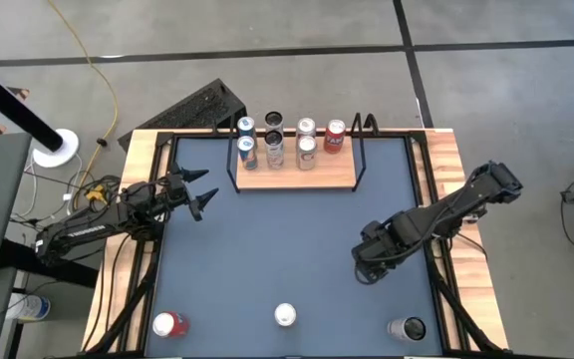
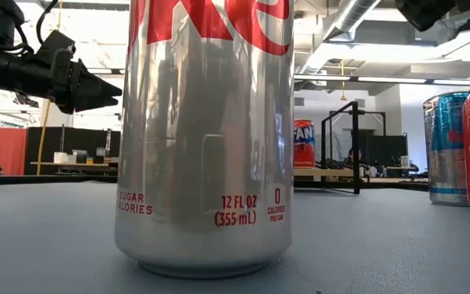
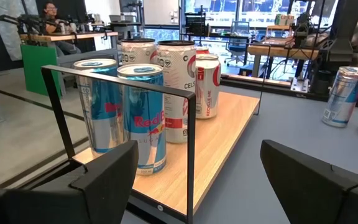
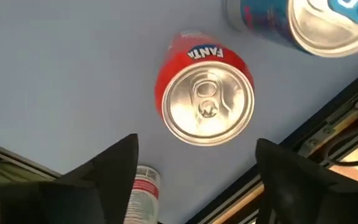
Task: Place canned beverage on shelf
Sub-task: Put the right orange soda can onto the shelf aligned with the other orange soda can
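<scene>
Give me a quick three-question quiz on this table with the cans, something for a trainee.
1. How many cans stand on the table off the shelf?
2. True or false: the left gripper holds a can.
3. Which gripper is nearer the shelf? A) left B) right gripper

Key:
1. Five: the two red cans, the blue can, the silver can and the grey can.
2. False; it is open and empty.
3. A; it is beside the shelf's left end.
</scene>
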`<action>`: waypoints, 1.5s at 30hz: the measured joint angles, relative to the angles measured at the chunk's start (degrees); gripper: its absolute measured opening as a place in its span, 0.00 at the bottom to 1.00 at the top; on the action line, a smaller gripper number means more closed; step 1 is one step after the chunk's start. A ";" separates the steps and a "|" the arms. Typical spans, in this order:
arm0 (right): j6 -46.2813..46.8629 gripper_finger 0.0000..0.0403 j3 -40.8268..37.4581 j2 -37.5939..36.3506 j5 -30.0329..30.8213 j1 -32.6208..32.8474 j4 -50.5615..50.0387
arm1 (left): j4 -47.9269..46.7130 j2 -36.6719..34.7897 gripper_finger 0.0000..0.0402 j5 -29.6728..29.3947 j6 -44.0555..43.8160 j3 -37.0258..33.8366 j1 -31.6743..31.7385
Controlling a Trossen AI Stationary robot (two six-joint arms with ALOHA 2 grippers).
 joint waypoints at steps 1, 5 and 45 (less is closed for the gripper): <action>-0.64 0.80 0.00 0.44 -0.06 -0.36 -0.08 | 0.00 0.00 0.81 0.00 0.02 -0.02 0.02; -2.04 0.86 0.02 0.58 0.06 -0.59 0.33 | 0.01 0.00 0.81 0.00 0.02 -0.01 0.02; 0.73 0.73 -14.23 0.57 4.38 -0.78 17.19 | 0.02 0.00 0.81 -0.01 0.02 -0.01 0.01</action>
